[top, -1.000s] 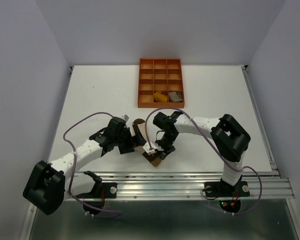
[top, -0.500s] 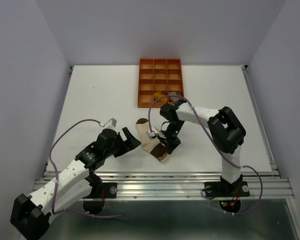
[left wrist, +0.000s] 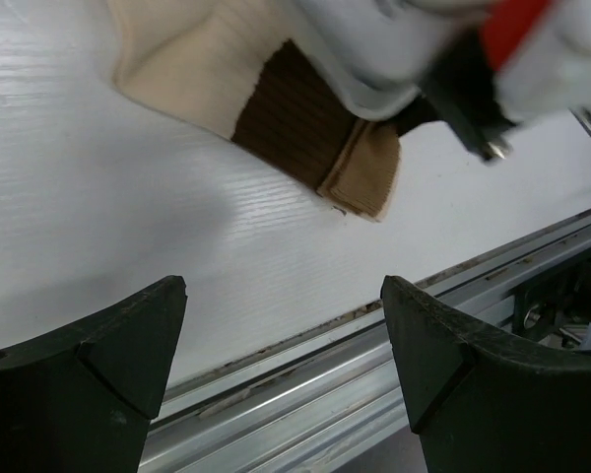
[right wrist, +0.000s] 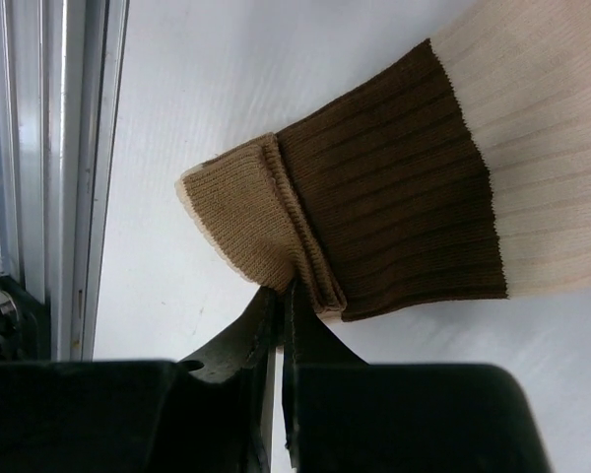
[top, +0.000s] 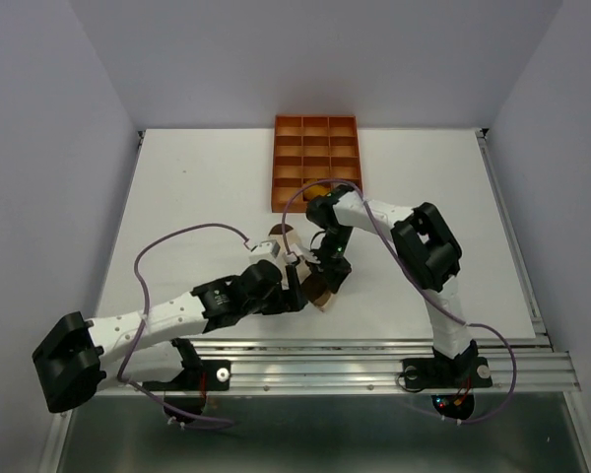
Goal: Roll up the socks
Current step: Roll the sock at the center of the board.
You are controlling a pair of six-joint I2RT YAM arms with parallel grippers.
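Note:
The brown-cream-white colour-blocked sock (top: 320, 293) lies flat near the table's front edge. In the right wrist view its tan cuff (right wrist: 251, 222) is folded over against the dark brown band (right wrist: 394, 187). My right gripper (top: 327, 276) is shut, its tips (right wrist: 284, 296) pinching the edge of that folded cuff. My left gripper (top: 297, 296) is open and empty, low over the table just in front of the sock (left wrist: 295, 128), its fingers (left wrist: 128, 345) apart from it. A bit of the mustard sock (top: 317, 188) shows in the tray. The taupe sock is hidden behind the right arm.
The rigid orange tray (top: 288, 168) with square compartments stands at the back centre. The aluminium front rail (left wrist: 374, 335) runs just below the left fingers and along the left of the right wrist view (right wrist: 49, 148). Purple cables loop over both arms.
My left arm pulled back to the left, then swung in to the sock's near end, gripper open. The sock shifted a little to the right; my right gripper stayed at its cuff.

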